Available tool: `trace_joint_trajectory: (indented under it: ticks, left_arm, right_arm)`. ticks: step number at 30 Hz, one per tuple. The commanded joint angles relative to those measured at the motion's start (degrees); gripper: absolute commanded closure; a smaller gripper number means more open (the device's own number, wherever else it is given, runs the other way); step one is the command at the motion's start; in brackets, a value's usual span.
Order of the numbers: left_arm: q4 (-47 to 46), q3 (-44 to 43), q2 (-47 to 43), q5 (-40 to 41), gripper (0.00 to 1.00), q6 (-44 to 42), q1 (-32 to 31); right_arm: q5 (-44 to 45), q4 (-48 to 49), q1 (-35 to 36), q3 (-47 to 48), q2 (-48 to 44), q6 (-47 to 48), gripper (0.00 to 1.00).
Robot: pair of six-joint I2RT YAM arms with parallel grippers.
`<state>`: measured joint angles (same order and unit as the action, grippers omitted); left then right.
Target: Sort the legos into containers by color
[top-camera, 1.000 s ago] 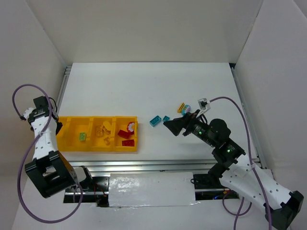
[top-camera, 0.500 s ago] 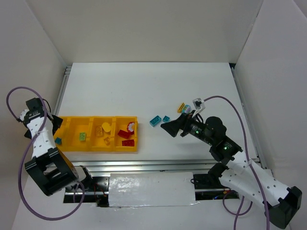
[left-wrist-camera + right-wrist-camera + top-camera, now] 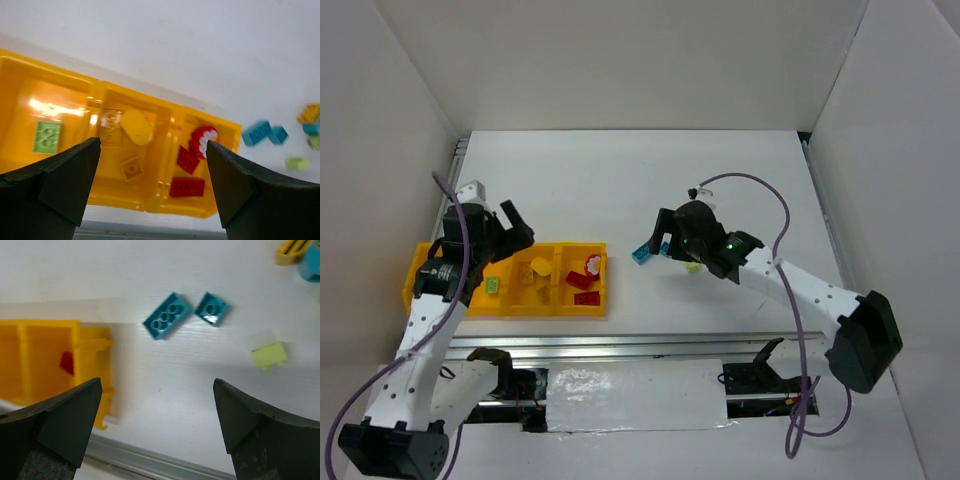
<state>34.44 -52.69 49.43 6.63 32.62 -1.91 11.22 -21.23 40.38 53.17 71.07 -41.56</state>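
On your bench (image 3: 620, 190) sits the yellow tray (image 3: 560, 311), your left fingers (image 3: 60, 175) spread empty above it, your right fingers (image 3: 60, 415) spread empty above two teal legos (image 3: 167, 316) lying loose near its end compartment holding red bricks (image 3: 187, 186).

From above, the left arm (image 3: 447, 273) hides part of the two left compartments of the yellow tray (image 3: 550, 309).

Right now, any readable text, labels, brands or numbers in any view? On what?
None: no view shows a word, number or sign that can be read.
Tray: plain yellow, no label shows.
Teal brick: any stud lettering is too small to read.
Green brick: too blurred to read.
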Motion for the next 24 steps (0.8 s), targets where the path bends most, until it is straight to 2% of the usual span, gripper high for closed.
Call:
trace_joint_trajectory:
  ticks: [1, 3, 7, 13, 19, 24]
  left_arm:
    - [-1.04, 0.65, -2.57, 1.8, 0.0, -1.77, -8.0]
    - [-0.51, 0.65, -3.11, 3.3, 0.01, -1.42, -11.6]
    - [0.1, 0.48, -3.02, 3.47, 0.0, -1.33, -14.96]
    - [1.42, 0.04, -2.15, 5.41, 0.01, -0.98, -16.46]
    - [2.04, 0.04, -1.44, 5.32, 0.01, -0.81, -17.86]
    - [2.39, 0.04, -1.7, 6.02, 0.01, -0.63, -19.09]
  right_arm:
    - [12.4, -10.03, 0.22, 6.24, 4.68, -5.08, 0.0]
    - [15.66, -11.9, 0.14, 8.61, 8.1, -7.73, 0.0]
    - [17.35, -11.11, -1.79, 10.64, 14.35, -10.12, 0.01]
    - [15.93, -11.11, -3.81, 16.0, 23.67, -11.43, 0.11]
    - [14.62, -8.12, -4.96, 16.18, 27.8, -13.11, 0.27]
    - [13.21, -6.64, -5.22, 16.18, 31.85, -13.46, 0.28]
